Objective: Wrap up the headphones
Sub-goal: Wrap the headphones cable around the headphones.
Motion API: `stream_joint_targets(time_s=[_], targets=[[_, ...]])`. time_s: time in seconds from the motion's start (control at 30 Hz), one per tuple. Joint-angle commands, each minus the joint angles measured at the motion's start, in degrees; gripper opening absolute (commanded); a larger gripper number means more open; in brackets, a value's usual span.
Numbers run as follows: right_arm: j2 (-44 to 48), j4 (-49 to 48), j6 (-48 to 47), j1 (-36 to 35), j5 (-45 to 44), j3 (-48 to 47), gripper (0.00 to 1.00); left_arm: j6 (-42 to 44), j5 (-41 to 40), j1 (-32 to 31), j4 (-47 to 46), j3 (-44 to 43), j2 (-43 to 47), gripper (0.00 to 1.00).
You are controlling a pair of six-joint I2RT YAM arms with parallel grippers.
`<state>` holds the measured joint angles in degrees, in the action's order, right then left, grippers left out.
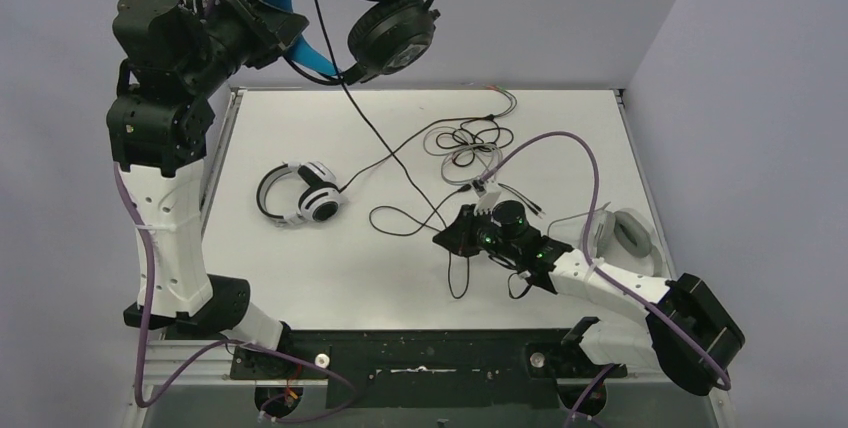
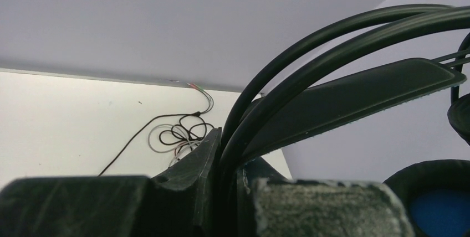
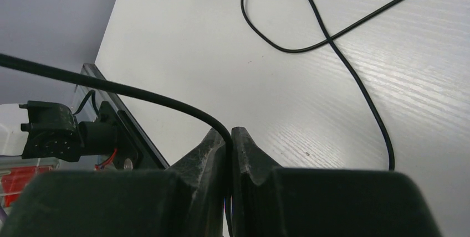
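My left gripper (image 1: 262, 23) is raised high at the back left, shut on the headband of the black headphones (image 1: 385, 18), whose blue-lined band and ear cups hang beside it. In the left wrist view the band (image 2: 310, 60) runs between my closed fingers (image 2: 205, 154). Their black cable (image 1: 400, 153) trails down over the table to my right gripper (image 1: 455, 238), which is shut on it; the cable (image 3: 166, 99) enters between the fingertips. A white headset with black cup centres (image 1: 300, 195) lies at the left. A grey-white headset (image 1: 625, 233) lies at the right, partly behind my right arm.
A tangle of pale and black cables (image 1: 470, 143) lies at the back centre of the white table (image 1: 330, 268). A purple robot cable (image 1: 570, 148) arcs over the right side. Grey walls stand behind and at the right.
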<state>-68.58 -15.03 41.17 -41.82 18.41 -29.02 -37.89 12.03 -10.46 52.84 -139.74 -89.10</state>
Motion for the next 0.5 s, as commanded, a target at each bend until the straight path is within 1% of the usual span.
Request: stream_joint_targets(time_s=[0.0,0.13,0.2,0.3,0.37,0.43,0.47], targets=[[0.5,-1.5,-2.2,1.3,0.5,1.3,0.0,-1.0,6.2,0.9,-7.0,-1.5,3.8,0.0],[3.1,1.2,-4.2,5.3,-0.2,1.7,0.0,3.6,8.1,0.9,-5.1,0.8,6.0,0.0],[3.8,2.3,-5.7,8.5,0.5,1.4,0.0,6.0,12.5,0.9,-5.9,4.2,7.9,0.0],[2.7,4.5,-9.5,15.3,4.6,-1.7,0.0,9.4,20.5,0.7,-9.2,12.1,12.2,0.0],[0.7,6.4,-11.8,20.4,8.0,-4.7,0.0,12.1,23.7,0.2,-10.3,17.9,15.7,0.0],[-1.5,8.2,-13.1,25.7,11.3,-8.1,0.0,17.1,23.6,-1.5,-7.5,22.5,18.7,0.0],[-2.7,9.3,-13.6,28.5,13.2,-10.1,0.0,21.3,21.7,-3.6,-4.4,24.4,20.4,0.0]])
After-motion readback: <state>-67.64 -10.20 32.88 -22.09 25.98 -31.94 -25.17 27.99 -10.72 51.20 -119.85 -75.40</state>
